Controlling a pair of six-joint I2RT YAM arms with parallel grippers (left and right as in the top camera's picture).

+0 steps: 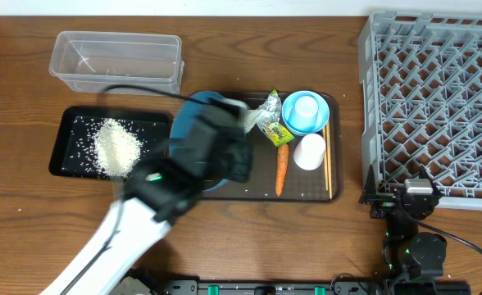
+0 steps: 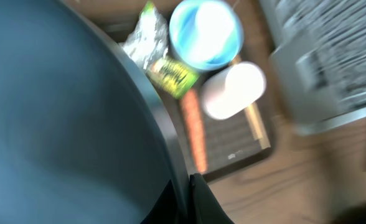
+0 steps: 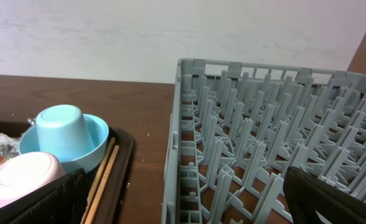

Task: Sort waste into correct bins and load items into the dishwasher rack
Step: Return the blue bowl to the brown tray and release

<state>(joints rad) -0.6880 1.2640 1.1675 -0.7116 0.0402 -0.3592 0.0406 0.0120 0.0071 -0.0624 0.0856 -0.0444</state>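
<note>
My left gripper (image 1: 229,156) is shut on the rim of the dark blue plate (image 1: 192,121), held tilted over the left end of the brown tray; the plate (image 2: 58,118) fills the left wrist view, with the jaws (image 2: 186,200) pinching its edge. A white crumpled bit, perhaps the tissue (image 1: 236,106), shows at the plate's far edge. Rice (image 1: 116,147) lies piled in the black tray (image 1: 65,139). The clear tub (image 1: 116,59) holds nothing I can see. The wrapper (image 1: 270,121), carrot (image 1: 281,168), light blue bowl (image 1: 306,112), white cup (image 1: 310,152) and chopsticks (image 1: 326,160) are on the brown tray. My right gripper (image 1: 417,195) is open by the rack's (image 1: 438,90) near-left corner.
The brown serving tray (image 1: 257,195) sits mid-table between the black tray and the rack. A light blue cup (image 3: 61,130) stands upside down inside the bowl (image 3: 99,140). The right wrist view shows the rack's wall (image 3: 183,137) just right of the tray edge.
</note>
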